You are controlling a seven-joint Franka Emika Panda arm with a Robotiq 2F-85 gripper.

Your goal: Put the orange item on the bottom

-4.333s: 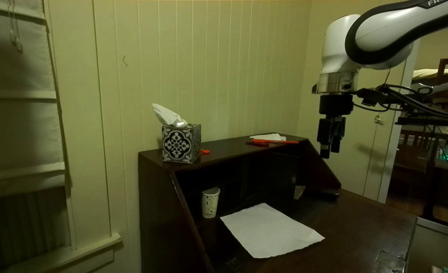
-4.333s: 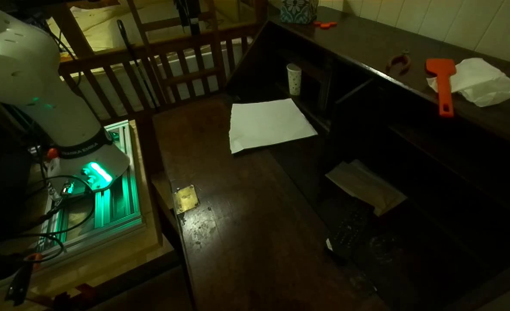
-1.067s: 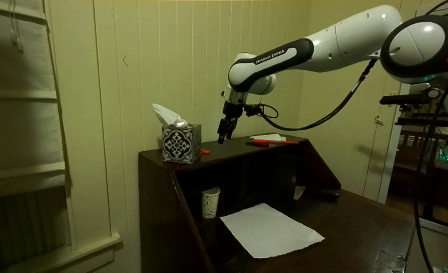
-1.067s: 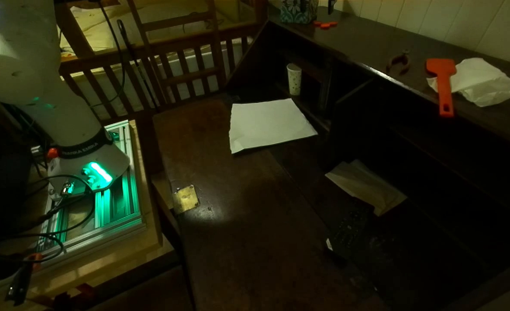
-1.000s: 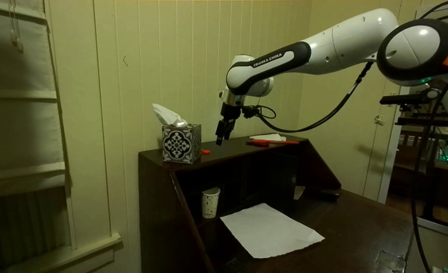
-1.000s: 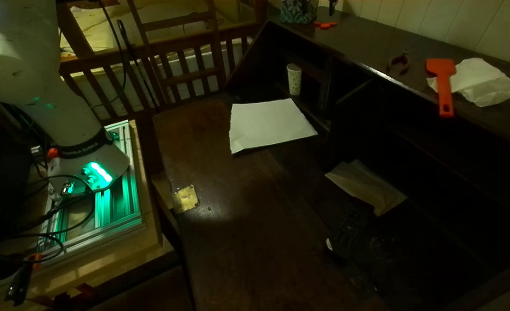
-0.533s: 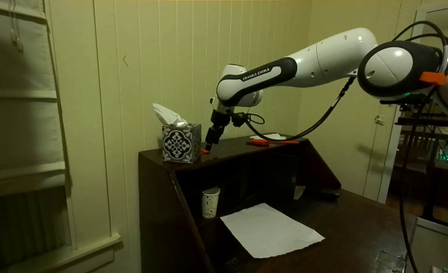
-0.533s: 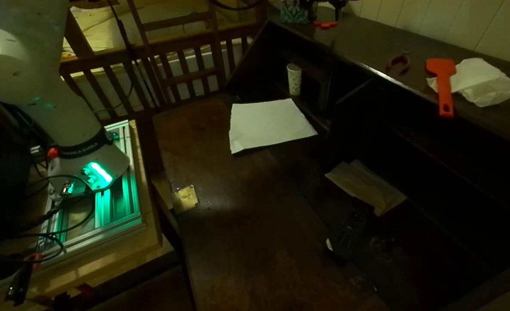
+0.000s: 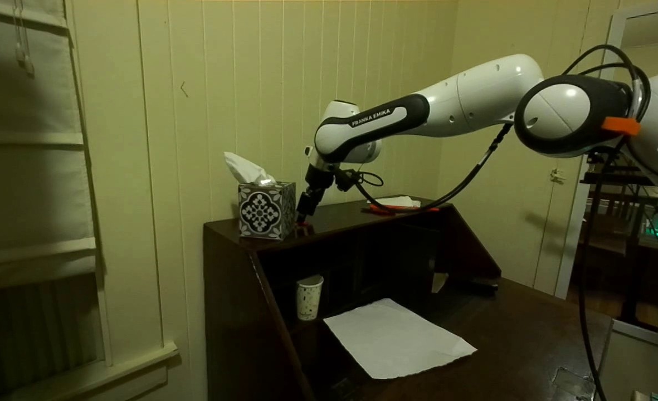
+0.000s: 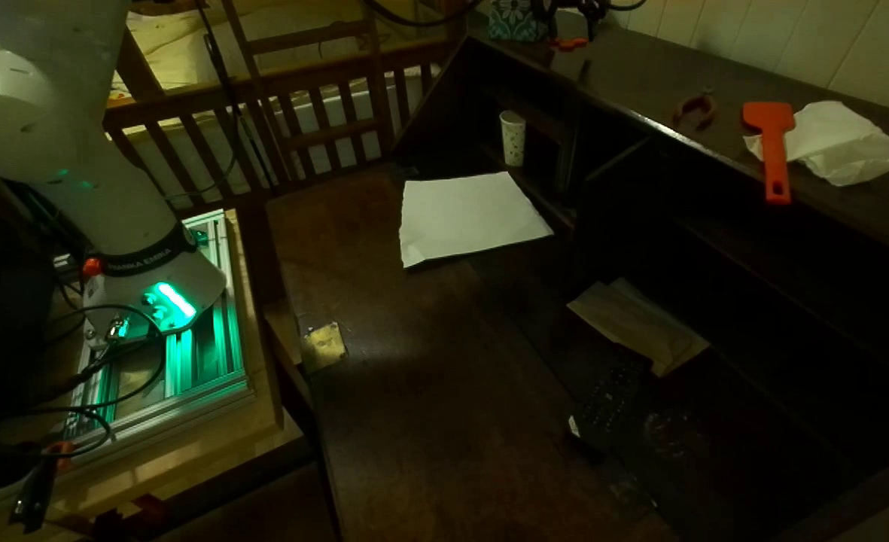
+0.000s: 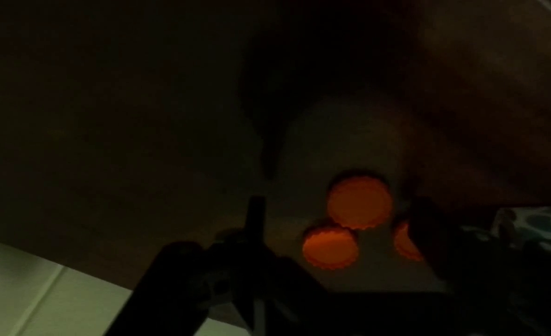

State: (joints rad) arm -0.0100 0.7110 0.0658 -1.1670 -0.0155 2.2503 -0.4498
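The orange item shows in the wrist view as three flat red-orange caps (image 11: 359,201) with ridged edges, close together on the desk's narrow top ledge. They also show in both exterior views, beside the tissue box (image 9: 301,223) (image 10: 568,44). My gripper (image 11: 338,205) is open and low over them, tilted. One finger (image 11: 255,212) stands on one side of the caps; the other finger (image 11: 427,224) partly hides the third cap. In an exterior view my gripper (image 9: 303,216) is right by the box. The bottom, the dark brown writing board (image 10: 414,406), lies below.
The patterned tissue box (image 9: 266,211) stands close beside my gripper, with the wall behind. A red-orange scraper (image 10: 769,143), crumpled white paper (image 10: 847,147) and a small clamp-like thing (image 10: 695,111) lie along the ledge. Below are a white sheet (image 10: 474,218), a cup (image 10: 513,139) and an envelope (image 10: 632,320).
My arm has swung from the far end of the desk over to the tissue box and lowered to the ledge. In the last half second it came slightly lower. The objects look unmoved.
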